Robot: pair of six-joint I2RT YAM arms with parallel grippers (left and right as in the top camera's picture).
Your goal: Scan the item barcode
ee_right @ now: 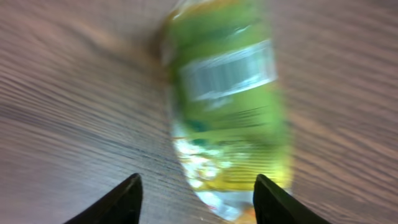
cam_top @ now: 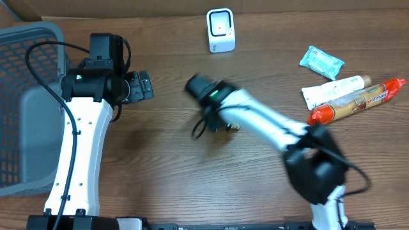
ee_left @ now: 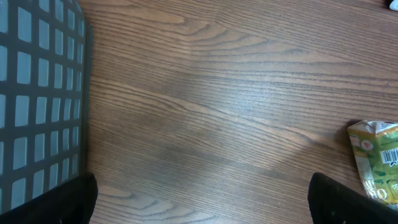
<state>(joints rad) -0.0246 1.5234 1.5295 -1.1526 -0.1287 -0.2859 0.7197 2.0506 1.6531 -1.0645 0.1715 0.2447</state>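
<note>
- Right gripper point(ee_right: 198, 186) hangs with fingers parted, gripping nothing. The green packet point(ee_right: 224, 93) lies blurred on the wooden table point(cam_top: 160, 172) just beyond them, mid-table.
- Left gripper point(ee_left: 200, 193) is spread wide and holds nothing, beside the grey basket point(cam_top: 19, 64) at left.
- White scanner point(cam_top: 221, 30) stands at the far edge; other packets point(cam_top: 321, 62) lie far right.

We see a brightly, evenly lit wooden table point(cam_top: 160, 179); soft, faint shadows suggest diffuse light from above. Overhead, the right arm point(cam_top: 255, 121) is smeared by motion blur. The left wrist view is crisp, with a pale sheen on the wood. In the right wrist view, the green packet point(ee_right: 227, 143) is heavily blurred, its barcode point(ee_right: 227, 78) probably unreadable.
</note>
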